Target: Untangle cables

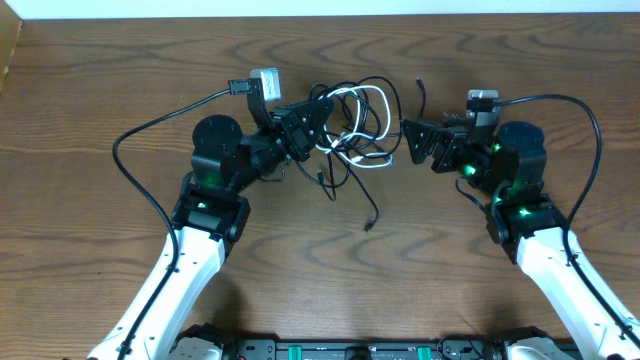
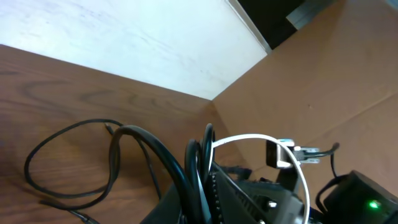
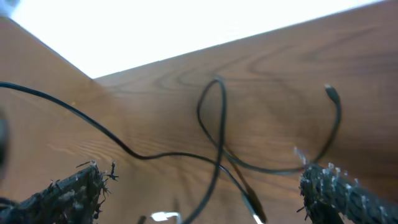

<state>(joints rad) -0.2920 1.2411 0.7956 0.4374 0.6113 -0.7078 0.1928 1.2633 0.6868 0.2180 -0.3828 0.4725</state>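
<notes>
The cables (image 1: 352, 128) lie in a tangle at the table's middle back: several thin black cords and one white cord (image 1: 362, 100). My left gripper (image 1: 320, 112) sits at the tangle's left side, shut on a bundle of black cords (image 2: 198, 163) that run up between its jaws. The white cord (image 2: 261, 138) arcs over the left gripper (image 2: 202, 186). My right gripper (image 1: 408, 142) stands open just right of the tangle. In the right wrist view, black cable loops (image 3: 217, 134) lie on the wood ahead of the open right gripper (image 3: 205, 190), untouched.
A loose black cord end (image 1: 372, 222) trails toward the front of the table. Another plug end (image 1: 419, 85) points backward near the right gripper. The arms' own thick black wires (image 1: 140, 140) loop out at both sides. A white wall (image 2: 124, 43) borders the table's far edge.
</notes>
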